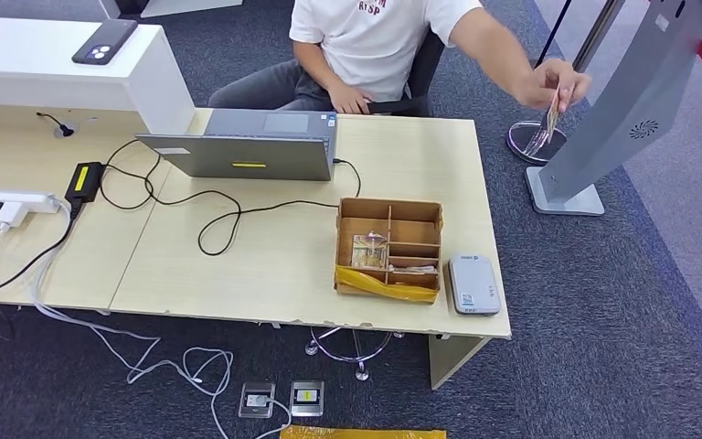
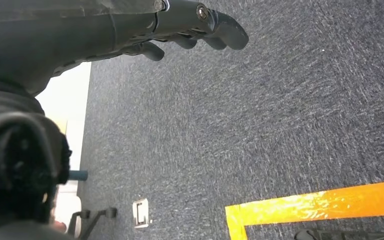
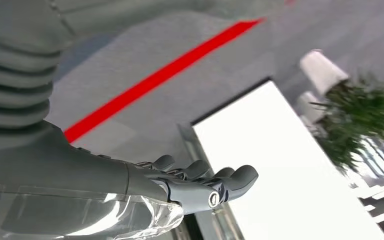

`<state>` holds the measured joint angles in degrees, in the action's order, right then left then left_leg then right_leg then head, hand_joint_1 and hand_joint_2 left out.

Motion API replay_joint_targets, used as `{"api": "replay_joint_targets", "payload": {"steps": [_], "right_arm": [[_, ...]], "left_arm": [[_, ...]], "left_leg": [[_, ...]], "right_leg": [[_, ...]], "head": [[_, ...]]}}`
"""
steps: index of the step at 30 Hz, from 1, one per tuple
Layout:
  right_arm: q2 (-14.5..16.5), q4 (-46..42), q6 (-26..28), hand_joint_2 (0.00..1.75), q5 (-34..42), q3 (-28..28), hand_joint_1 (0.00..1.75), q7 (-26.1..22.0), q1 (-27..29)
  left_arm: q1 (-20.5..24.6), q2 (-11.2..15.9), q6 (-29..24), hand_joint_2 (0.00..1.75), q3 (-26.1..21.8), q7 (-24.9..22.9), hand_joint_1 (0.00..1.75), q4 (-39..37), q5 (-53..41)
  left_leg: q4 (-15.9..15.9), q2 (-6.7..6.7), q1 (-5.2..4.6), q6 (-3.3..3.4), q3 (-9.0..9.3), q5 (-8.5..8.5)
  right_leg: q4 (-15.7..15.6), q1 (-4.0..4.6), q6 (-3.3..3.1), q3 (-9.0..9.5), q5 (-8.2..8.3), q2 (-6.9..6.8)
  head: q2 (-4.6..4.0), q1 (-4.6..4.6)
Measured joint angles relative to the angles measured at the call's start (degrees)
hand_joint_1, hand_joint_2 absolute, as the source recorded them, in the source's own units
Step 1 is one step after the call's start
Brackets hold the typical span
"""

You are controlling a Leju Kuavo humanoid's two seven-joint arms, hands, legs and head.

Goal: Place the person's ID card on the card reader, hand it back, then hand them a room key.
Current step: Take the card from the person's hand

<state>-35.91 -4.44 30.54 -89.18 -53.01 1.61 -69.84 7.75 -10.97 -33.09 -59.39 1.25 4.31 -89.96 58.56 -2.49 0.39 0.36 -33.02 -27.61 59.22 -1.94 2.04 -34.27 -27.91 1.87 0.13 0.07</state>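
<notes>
Large pale wooden desk (image 1: 265, 265) sits ahead of both hands. Neither hand is over it.

Seated person in a white T-shirt (image 1: 375, 37) has one arm stretched out past the desk's far corner. Their hand (image 1: 548, 84) holds out a thin ID card (image 1: 547, 123), well apart from both robot hands.

On the desk: open brown cardboard compartment box (image 1: 389, 247), with what may be room keys inside; can't confirm. Just beside it is the flat grey rectangular card reader (image 1: 473, 284), nothing on it.

Right hand (image 3: 200, 182): raised, fingers extended and together, holding nothing. Left hand (image 2: 190, 27): hanging over carpet, fingers loosely extended, empty.

Step, as I judge it: the very start, taking the card. Next move calls for the right hand to reach the offered card, pinch it, then carry it back to the reader.
</notes>
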Motion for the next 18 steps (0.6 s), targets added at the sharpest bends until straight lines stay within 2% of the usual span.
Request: {"api": "replay_joint_targets", "payload": {"steps": [4,7,18], "right_arm": [[2.3,0.4,2.0,1.75,0.0,5.1,0.00,-1.0,-5.9],[4.1,0.5,3.0,1.75,0.0,8.6,0.00,-1.6,-8.3],[11.9,1.1,4.6,1.75,0.0,19.6,0.00,-6.3,-11.5]], "left_arm": [[0.1,0.0,-0.1,0.00,0.5,0.4,0.00,0.0,0.0],[0.1,0.0,-0.1,0.00,1.0,0.6,0.00,0.0,0.0],[0.0,0.0,-0.5,0.00,2.0,0.8,0.00,0.0,0.0]], "left_leg": [[0.0,0.00,0.05,0.00,-0.01,0.04],[0.0,-0.06,0.08,-0.01,-0.02,0.05],[0.0,-0.02,0.10,-0.03,0.03,0.06]], "right_leg": [[0.0,0.05,-0.01,-0.07,0.00,0.01],[0.0,0.09,-0.01,-0.06,0.00,-0.05],[0.0,0.10,-0.01,-0.08,0.01,0.03]], "head": [[0.00,-0.02],[-0.01,0.00],[-0.01,-0.01]]}}
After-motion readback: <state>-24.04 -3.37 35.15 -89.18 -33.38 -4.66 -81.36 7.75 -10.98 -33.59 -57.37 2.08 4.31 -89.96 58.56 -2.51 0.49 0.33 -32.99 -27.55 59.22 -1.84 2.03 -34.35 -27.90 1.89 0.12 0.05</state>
